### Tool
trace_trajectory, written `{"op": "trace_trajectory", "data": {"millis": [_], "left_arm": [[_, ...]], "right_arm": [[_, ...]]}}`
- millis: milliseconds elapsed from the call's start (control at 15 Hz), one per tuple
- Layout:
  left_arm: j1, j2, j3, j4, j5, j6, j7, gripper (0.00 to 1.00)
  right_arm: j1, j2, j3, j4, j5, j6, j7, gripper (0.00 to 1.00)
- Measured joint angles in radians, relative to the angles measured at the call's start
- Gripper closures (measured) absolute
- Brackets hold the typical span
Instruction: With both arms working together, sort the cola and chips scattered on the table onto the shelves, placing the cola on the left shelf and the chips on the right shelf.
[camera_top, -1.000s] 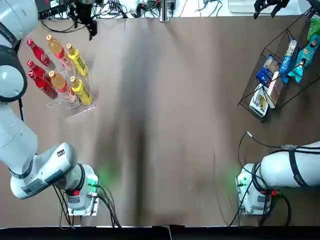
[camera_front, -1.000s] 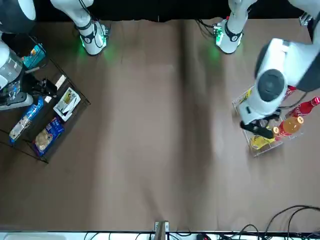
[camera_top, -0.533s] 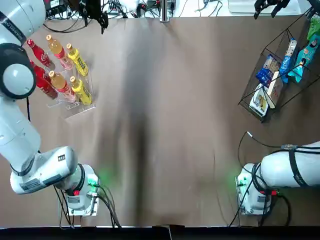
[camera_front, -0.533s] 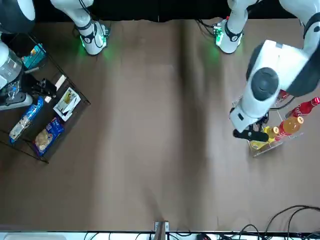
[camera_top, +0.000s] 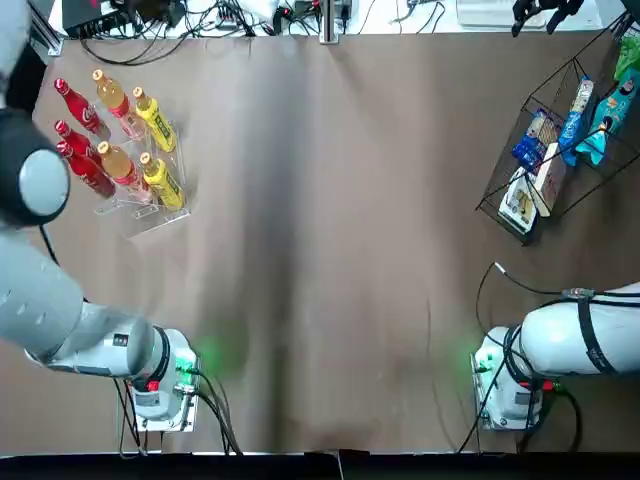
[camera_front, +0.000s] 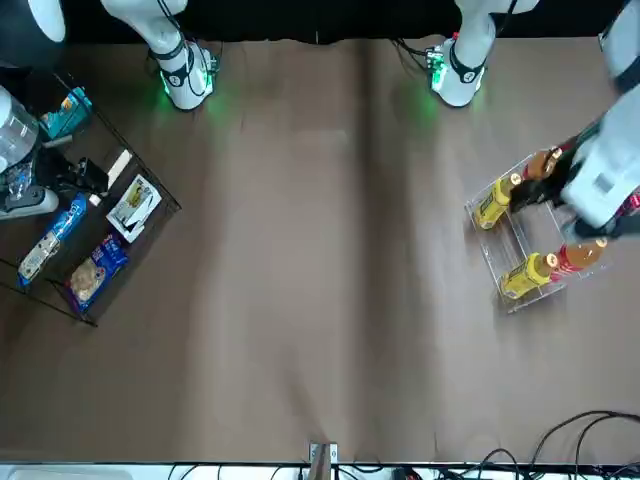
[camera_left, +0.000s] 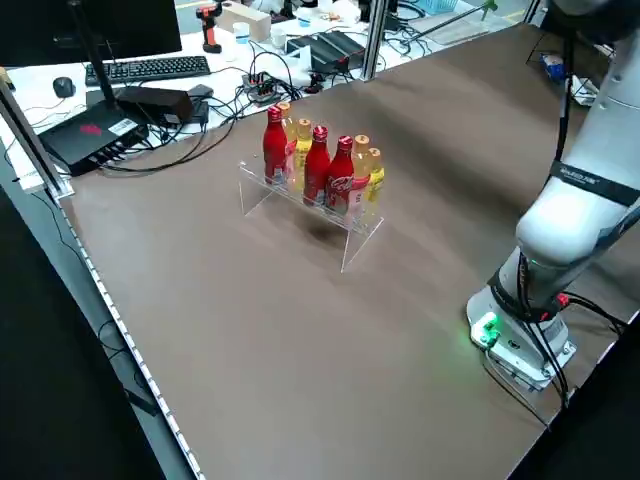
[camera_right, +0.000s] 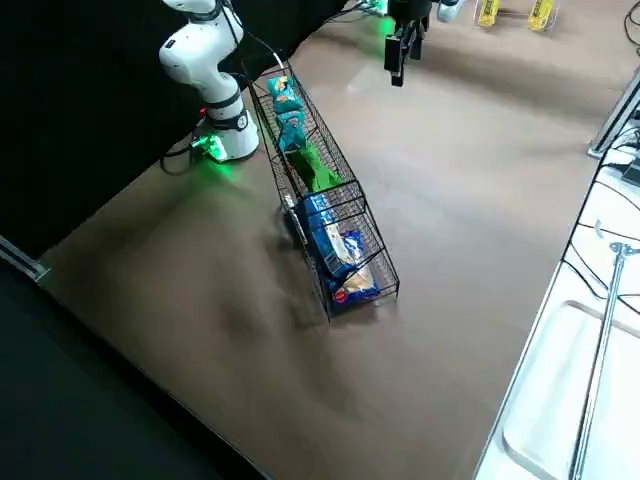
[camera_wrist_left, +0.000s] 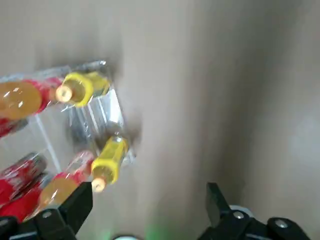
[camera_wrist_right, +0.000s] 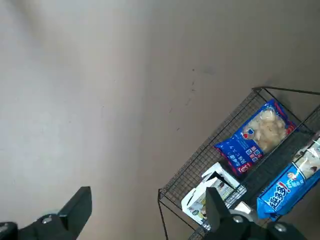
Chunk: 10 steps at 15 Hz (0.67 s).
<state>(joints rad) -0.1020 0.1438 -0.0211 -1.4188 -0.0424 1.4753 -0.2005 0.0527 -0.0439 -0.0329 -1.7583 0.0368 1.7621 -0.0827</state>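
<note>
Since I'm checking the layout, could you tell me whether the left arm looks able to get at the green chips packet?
Probably not; the green packet lies across the table, beyond the left arm's likely reach.

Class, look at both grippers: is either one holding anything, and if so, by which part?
Nothing is held: the left gripper and right gripper both stand open.

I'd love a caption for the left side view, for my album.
Three red cola bottles on the clear shelf, beside orange and yellow ones.
</note>
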Motion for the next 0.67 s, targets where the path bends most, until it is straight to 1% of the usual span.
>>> {"op": "trace_trajectory", "data": {"millis": [133,267,467,667], "left_arm": [[0.0,-0.079,0.022,-0.035,-0.005,-0.062,0.064,0.0],[-0.001,-0.125,0.022,-0.07,0.019,-0.074,0.123,0.0],[-0.003,-0.128,0.018,-0.094,0.036,-0.074,0.18,0.0],[-0.003,-0.117,0.018,-0.101,0.038,-0.074,0.183,0.0]], "right_arm": [[-0.007,0.0,0.0,0.006,-0.001,0.0,0.0,0.0],[-0.008,0.0,0.0,0.013,-0.001,-0.006,-0.001,0.0],[-0.01,0.0,-0.001,0.014,-0.002,-0.016,0.0,0.0],[-0.018,0.0,-0.003,0.014,-0.002,-0.019,-0.001,0.0]]}}
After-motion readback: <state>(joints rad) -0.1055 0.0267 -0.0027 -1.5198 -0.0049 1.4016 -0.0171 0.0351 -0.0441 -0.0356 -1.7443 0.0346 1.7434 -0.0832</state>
